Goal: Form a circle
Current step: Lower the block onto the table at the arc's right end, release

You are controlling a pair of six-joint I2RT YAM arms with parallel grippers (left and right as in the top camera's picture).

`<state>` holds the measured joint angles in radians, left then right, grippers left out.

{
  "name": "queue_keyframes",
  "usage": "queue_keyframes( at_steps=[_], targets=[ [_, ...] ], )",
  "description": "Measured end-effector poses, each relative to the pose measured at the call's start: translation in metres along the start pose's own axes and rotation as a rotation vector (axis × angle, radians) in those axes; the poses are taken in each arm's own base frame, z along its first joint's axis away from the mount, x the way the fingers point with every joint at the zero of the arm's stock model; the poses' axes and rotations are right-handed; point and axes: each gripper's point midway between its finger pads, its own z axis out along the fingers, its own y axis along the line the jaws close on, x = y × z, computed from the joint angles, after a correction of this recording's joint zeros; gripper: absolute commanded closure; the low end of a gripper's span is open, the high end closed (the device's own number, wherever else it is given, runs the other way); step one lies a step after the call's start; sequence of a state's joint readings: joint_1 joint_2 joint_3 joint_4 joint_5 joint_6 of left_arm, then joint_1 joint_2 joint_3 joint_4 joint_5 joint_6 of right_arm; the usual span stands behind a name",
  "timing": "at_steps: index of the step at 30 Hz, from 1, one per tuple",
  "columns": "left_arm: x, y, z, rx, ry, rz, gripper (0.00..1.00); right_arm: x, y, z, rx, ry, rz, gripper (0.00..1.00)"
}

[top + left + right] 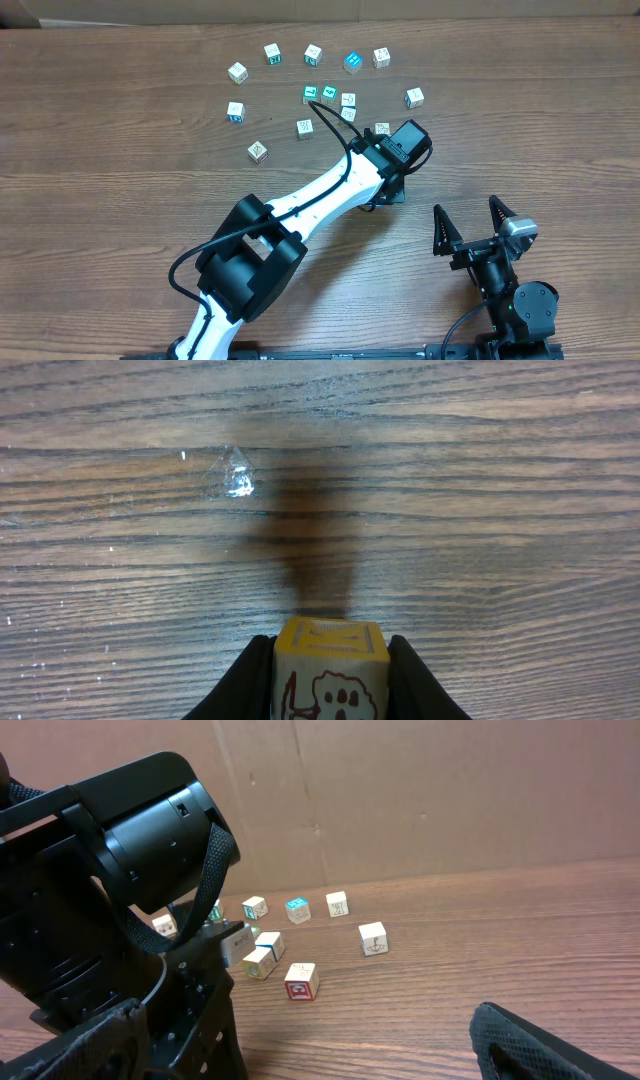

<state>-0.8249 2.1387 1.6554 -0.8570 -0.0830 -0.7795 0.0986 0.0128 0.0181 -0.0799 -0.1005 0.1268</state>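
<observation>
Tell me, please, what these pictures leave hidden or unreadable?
- Overhead: the wrist housing covers the left gripper and the held cube.
- Left wrist: the bottom edge cuts off the held cube's printed face.
- Overhead: marks on the scattered cubes are too small to read.
- Right wrist: the left arm blocks several cubes.

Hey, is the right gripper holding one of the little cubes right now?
No, in the overhead view the right gripper stands wide open with nothing between its fingers.
</observation>
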Motion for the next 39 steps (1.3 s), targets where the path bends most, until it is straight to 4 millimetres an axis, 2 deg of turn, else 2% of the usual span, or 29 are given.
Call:
queue_keyframes(
  at_steps=[24, 33, 39],
  targets=[
    [0.002, 0.001, 0.001, -0.007, 0.006, 0.001, 0.9, 0.0, 0.0, 0.0, 0.0, 0.0, 0.0, 0.0],
    [0.006, 0.006, 0.016, -0.037, 0.026, 0.004, 0.89, 0.0, 0.0, 0.0, 0.0, 0.0, 0.0, 0.0],
    [0.005, 0.007, 0.016, -0.042, 0.02, 0.004, 0.82, 0.0, 0.0, 0.0, 0.0, 0.0, 0.0, 0.0]
  ],
)
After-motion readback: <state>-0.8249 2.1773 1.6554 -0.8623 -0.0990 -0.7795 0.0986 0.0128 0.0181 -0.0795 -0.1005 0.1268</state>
